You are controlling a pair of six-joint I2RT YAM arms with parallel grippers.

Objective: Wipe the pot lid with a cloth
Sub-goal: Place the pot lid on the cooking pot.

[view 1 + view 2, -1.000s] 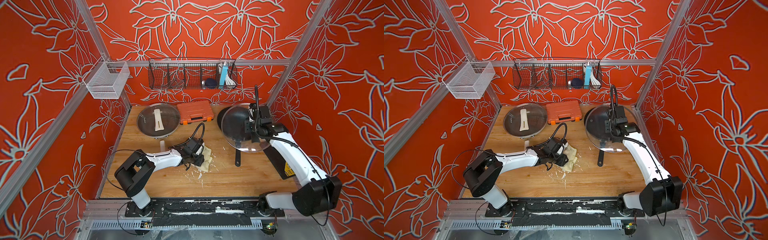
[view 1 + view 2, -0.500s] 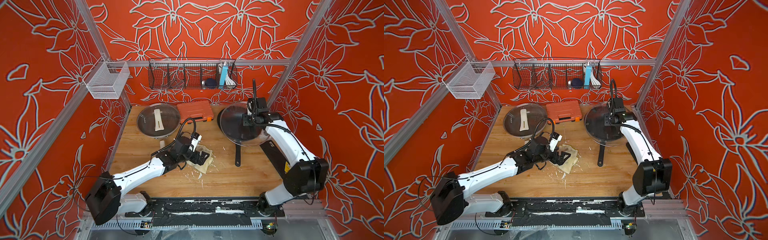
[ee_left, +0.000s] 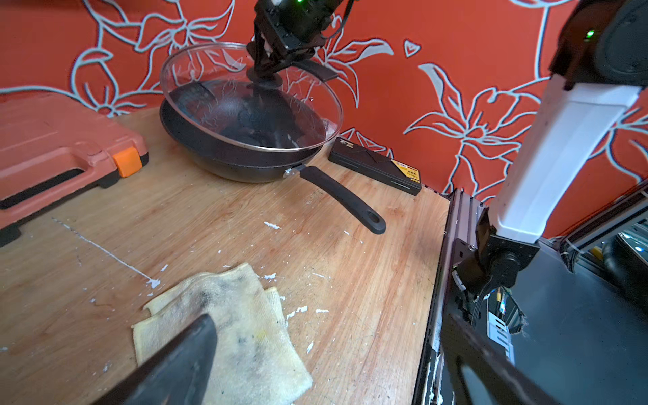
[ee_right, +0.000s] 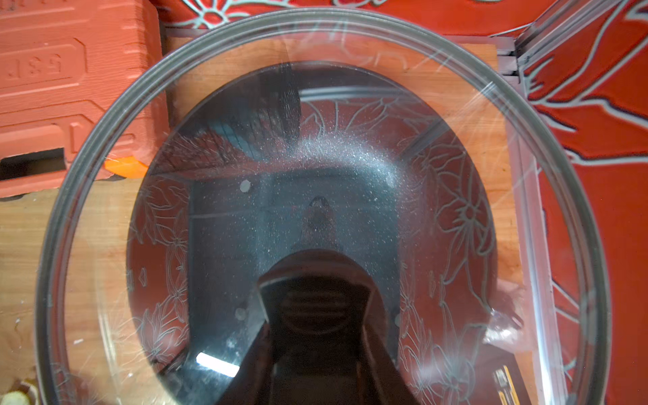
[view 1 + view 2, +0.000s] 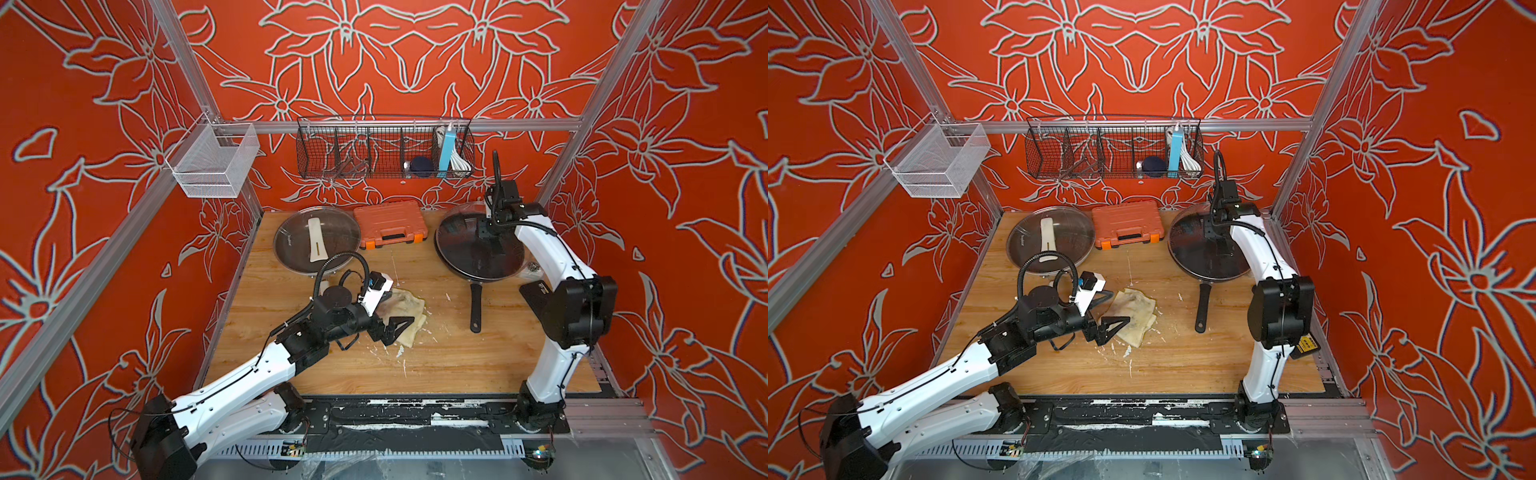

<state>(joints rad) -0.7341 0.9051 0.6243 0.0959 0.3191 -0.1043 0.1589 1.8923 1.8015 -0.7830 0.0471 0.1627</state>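
The left gripper (image 5: 1119, 306) gapes wide and empty over the cloth (image 3: 245, 315), which looks limp; pinch a folded edge. The right gripper (image 3: 264, 66) clamps the knob (image 3: 263, 75) of the pot lid (image 3: 245, 105), probably slick and fragile

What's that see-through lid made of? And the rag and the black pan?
The pot lid looks like clear glass with a thin rim: the pan shows through it and it mirrors the wall. The cloth seems soft terry towelling, cream with dark stains. The pan is probably metal under a matte black, speckled coating.
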